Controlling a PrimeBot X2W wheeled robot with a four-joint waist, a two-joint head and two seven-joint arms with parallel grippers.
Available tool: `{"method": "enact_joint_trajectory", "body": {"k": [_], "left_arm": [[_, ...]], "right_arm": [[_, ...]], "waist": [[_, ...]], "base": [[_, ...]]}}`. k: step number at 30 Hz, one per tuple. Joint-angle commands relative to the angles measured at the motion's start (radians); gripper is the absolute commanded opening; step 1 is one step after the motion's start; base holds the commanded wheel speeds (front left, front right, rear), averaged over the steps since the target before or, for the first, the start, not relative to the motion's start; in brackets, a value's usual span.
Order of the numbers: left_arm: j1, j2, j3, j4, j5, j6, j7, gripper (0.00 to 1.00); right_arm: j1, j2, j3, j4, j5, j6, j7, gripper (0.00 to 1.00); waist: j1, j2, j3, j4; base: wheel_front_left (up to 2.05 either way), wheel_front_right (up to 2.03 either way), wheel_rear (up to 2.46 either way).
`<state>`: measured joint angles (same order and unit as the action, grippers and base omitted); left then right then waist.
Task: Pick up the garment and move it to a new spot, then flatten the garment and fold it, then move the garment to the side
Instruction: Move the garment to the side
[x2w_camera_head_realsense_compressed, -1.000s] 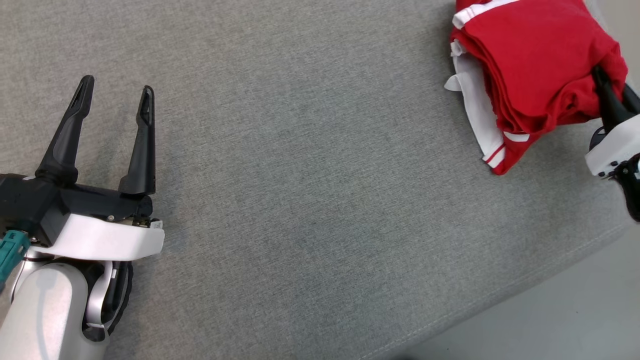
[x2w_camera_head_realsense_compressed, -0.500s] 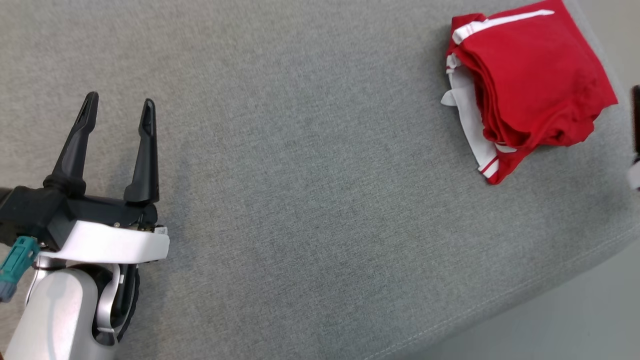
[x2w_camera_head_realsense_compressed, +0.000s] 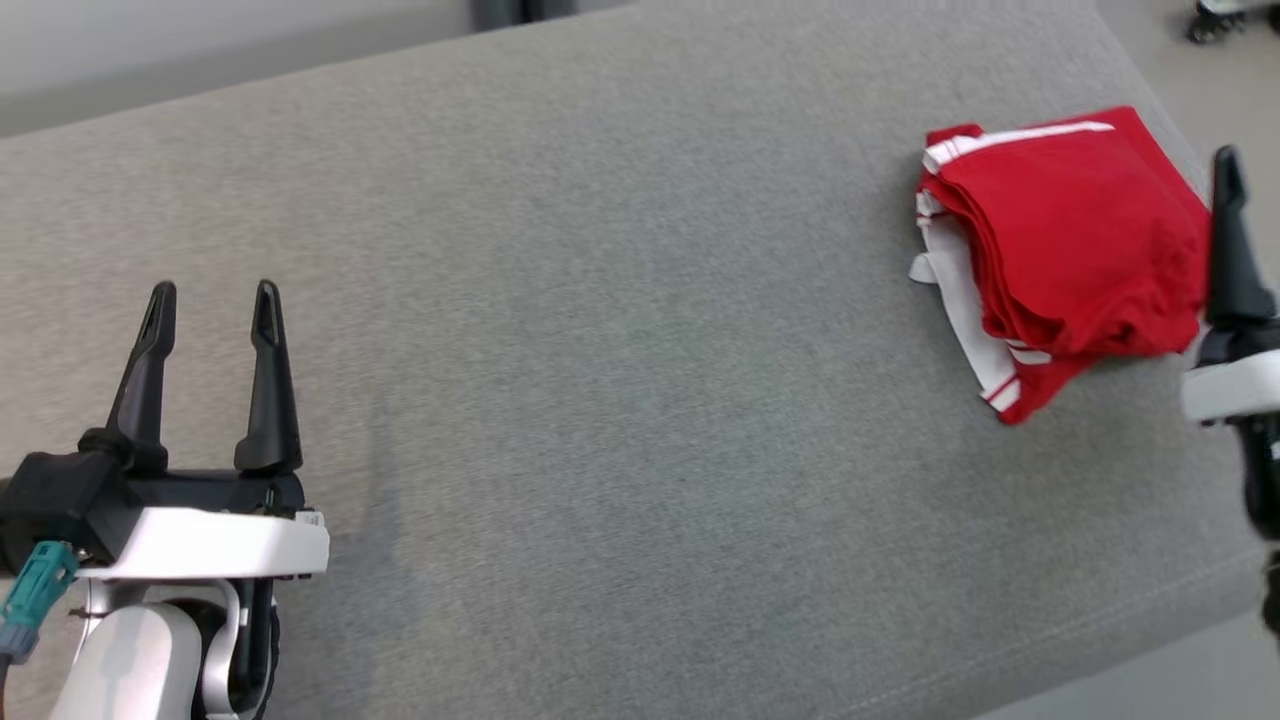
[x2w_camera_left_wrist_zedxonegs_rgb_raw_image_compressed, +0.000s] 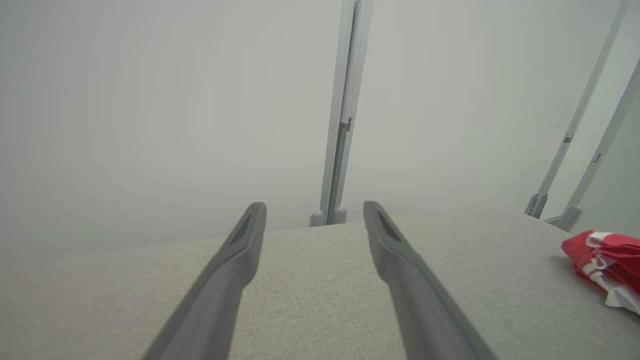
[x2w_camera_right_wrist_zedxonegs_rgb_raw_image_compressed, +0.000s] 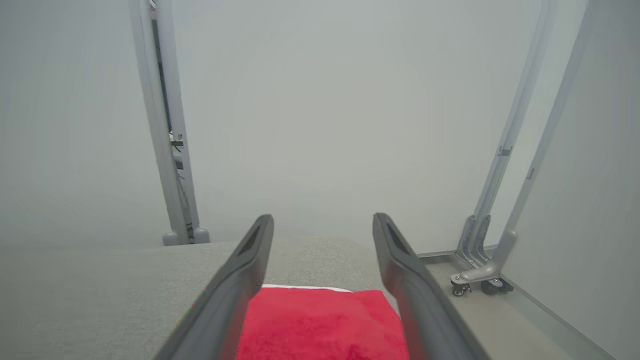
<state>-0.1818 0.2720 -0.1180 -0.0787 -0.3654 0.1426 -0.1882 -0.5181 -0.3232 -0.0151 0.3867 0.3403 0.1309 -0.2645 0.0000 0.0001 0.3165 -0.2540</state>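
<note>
At the lower left of the head view a pale forearm (x2w_camera_head_realsense_compressed: 130, 660) is seen rising from the bottom edge. The left pincer (x2w_camera_head_realsense_compressed: 214, 290) is held well above the grey fabric-covered bench (x2w_camera_head_realsense_compressed: 620, 400), its two dark fingers pointing up the picture, away from the robot. Its jaws are spread wide and nothing is held between them. In the left wrist view the left pincer (x2w_camera_left_wrist_zedxonegs_rgb_raw_image_compressed: 315, 207) is likewise shown open over bare grey cloth, the fingers running nearly level with the bench top.

The garment (x2w_camera_head_realsense_compressed: 1080, 240), red with white stripes and white trim, is laid folded in a compact stack near the bench's far right corner, well apart from the left pincer. In the left wrist view the garment (x2w_camera_left_wrist_zedxonegs_rgb_raw_image_compressed: 607, 260) is glimpsed at the right edge.

In the right wrist view the right pincer (x2w_camera_right_wrist_zedxonegs_rgb_raw_image_compressed: 323, 220) is shown with its jaws wide apart and nothing gripped. The garment (x2w_camera_right_wrist_zedxonegs_rgb_raw_image_compressed: 320, 325) is seen between and beneath the two fingers, its white-striped edge lying short of the fingertips. In the head view one dark finger (x2w_camera_head_realsense_compressed: 1232, 250) of that pincer is seen at the right edge, pointing up the picture just beside the garment's right side. Whether the cloth is touched cannot be told.
</note>
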Motion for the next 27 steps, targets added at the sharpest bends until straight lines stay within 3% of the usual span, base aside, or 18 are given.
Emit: {"method": "enact_joint_trajectory", "body": {"k": [1,5,15,27], "left_arm": [[0.017,0.000,0.008,0.008,-0.008,0.007,-0.009,1.00],[0.054,-0.006,0.015,0.023,-0.019,0.015,-0.022,1.00],[0.136,-0.011,0.003,0.029,-0.017,0.027,-0.029,1.00],[0.235,0.000,-0.022,0.026,-0.025,0.031,-0.001,1.00]], "right_arm": [[0.043,0.026,-0.001,-0.056,-0.029,0.000,-0.001,1.00],[0.126,0.085,0.007,-0.171,-0.076,0.000,0.024,1.00],[0.278,0.177,0.028,-0.282,-0.102,0.000,0.103,1.00],[0.443,0.211,0.008,-0.358,-0.135,0.000,0.167,1.00]], "waist": [[0.0000,-0.0001,-0.046,0.051],[0.0000,-0.0001,-0.091,0.114],[0.0000,-0.0001,-0.166,0.200],[0.0000,-0.0001,-0.262,0.214]], "base": [[0.00,0.00,0.00],[0.00,0.00,0.00],[0.00,0.00,0.00],[0.00,0.00,0.00]]}}
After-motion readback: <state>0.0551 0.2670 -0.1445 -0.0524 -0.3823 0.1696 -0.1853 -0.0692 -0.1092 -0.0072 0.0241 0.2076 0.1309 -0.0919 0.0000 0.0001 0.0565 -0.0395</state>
